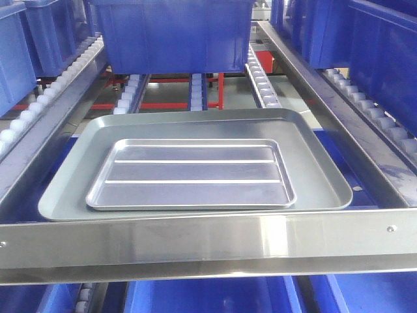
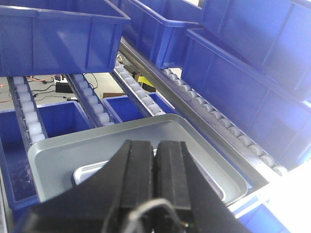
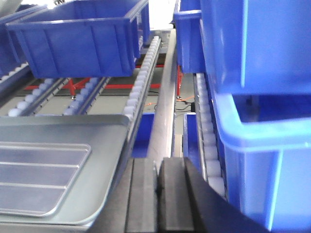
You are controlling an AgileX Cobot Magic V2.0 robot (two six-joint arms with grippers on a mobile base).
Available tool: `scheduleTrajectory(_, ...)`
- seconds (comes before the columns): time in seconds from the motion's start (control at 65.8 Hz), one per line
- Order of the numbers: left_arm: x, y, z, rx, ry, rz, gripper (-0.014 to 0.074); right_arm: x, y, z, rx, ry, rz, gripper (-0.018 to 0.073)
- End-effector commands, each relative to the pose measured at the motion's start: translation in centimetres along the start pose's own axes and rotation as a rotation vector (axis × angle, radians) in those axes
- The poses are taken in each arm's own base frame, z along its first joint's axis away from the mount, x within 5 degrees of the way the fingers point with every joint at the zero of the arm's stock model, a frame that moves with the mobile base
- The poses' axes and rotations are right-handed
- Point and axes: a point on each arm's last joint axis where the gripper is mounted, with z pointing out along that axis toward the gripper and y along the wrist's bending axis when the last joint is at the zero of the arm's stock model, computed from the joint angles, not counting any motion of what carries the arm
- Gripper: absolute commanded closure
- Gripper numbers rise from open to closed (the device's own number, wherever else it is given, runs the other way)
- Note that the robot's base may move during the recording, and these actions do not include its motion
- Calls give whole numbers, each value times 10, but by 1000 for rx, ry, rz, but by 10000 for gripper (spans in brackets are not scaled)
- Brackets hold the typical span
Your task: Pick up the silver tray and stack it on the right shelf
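The silver tray (image 1: 192, 173), shiny with two long ridges, lies flat inside a larger dull grey tray (image 1: 313, 163). Both rest in the middle shelf lane, behind its broad riveted front bar (image 1: 195, 244). Neither gripper shows in the front view. In the left wrist view my left gripper (image 2: 156, 145) is shut and empty above the grey tray (image 2: 97, 145), with a corner of the silver tray (image 2: 85, 172) showing beside its fingers. In the right wrist view my right gripper (image 3: 158, 162) is shut and empty, just right of the grey tray (image 3: 102, 160) and silver tray (image 3: 39, 174).
A blue bin (image 1: 172, 32) sits in the lane just behind the trays. More blue bins (image 1: 384, 52) fill the neighbouring lane, one (image 3: 257, 160) close on the right of my right gripper. White rollers (image 1: 264, 88) line the lane's sides. Further blue bins (image 1: 208, 297) lie below the bar.
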Motion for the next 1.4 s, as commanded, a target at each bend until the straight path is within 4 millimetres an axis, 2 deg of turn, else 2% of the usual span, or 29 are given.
scheduleTrajectory(0.0,-16,-5,0,48,-95,-2,678,-8,1,-2,-7,-115,-13,510)
scheduleTrajectory(0.714,-13,-5,1,49,-85,-5,678,-8,1,-2,-9,-124,-13,510)
scheduleTrajectory(0.79,-8,-4,-4,42,-82,-5,678,-8,1,-2,-9,-124,-13,510)
scheduleTrajectory(0.882,-4,2,-19,-19,-100,-3,678,-8,1,-2,-9,-124,-13,510)
scheduleTrajectory(1.079,26,14,-59,-218,-223,180,678,-8,1,-2,-9,-124,-13,510)
scheduleTrajectory(1.155,41,18,-69,-297,-243,185,678,-8,1,-2,-9,-124,-13,510)
scheduleTrajectory(1.231,60,24,-71,-377,-226,151,678,-8,1,-2,-9,-124,-13,510)
scheduleTrajectory(1.383,82,34,-69,-493,-228,160,678,-8,1,-2,-9,-124,-13,510)
